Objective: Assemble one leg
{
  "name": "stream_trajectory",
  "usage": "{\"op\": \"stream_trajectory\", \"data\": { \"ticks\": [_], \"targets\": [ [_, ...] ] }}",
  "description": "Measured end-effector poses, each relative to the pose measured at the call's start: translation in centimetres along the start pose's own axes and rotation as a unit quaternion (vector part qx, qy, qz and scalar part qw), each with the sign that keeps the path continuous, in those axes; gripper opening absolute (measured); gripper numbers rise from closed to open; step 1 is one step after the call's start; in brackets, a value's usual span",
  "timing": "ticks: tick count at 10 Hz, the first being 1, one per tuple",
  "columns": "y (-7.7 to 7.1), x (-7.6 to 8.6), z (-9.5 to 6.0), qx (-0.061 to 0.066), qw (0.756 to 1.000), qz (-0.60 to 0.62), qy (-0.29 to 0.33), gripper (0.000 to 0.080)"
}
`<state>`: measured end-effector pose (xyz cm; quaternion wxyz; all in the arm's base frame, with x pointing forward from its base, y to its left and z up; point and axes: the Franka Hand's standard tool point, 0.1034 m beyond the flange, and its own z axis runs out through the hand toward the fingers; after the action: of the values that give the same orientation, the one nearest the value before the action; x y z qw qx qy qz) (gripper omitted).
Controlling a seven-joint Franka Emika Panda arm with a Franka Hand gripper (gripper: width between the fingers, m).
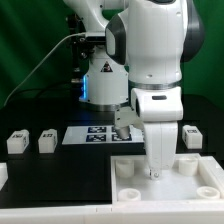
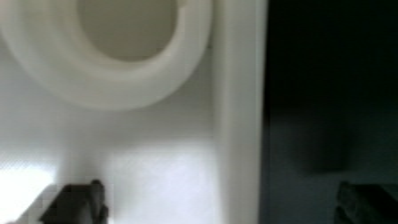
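My gripper [image 1: 150, 172] is low over the large white tray [image 1: 170, 182], near the middle of its far part. In the wrist view the gripper [image 2: 217, 203] is open and empty, with its two dark fingertips [image 2: 71, 202] wide apart. Under it lie the blurred white tray surface [image 2: 160, 140], one round corner hole [image 2: 107, 40] and the tray's edge against the dark table. Two legs [image 1: 17, 142] [image 1: 47, 141], small white blocks with tags, stand on the table at the exterior view's left. A third leg [image 1: 192, 137] stands at the right, beyond the tray.
The marker board [image 1: 95, 133] lies flat behind the tray, left of my arm. Its right end is partly hidden by the pale wrist camera on my hand. The robot base [image 1: 100, 75] is behind it. The table is black.
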<state>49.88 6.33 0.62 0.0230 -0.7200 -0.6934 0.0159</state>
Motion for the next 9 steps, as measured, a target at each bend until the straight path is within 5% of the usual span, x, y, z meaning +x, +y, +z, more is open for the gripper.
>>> {"op": "stream_trajectory", "data": {
  "ticks": [2,4,7,9],
  "targets": [
    [0.0,0.0,0.0,0.0,1.0,0.001,0.0,0.0649],
    [-0.2,0.9,-2.2,-0.005,0.996,0.085,-0.003,0.0649],
    [-1.3,5.7,-5.2,-0.017,0.962,0.271,0.0,0.0649],
    [-2.1,8.9,-5.3,-0.014,0.913,0.407,0.008,0.0649]
  ]
}}
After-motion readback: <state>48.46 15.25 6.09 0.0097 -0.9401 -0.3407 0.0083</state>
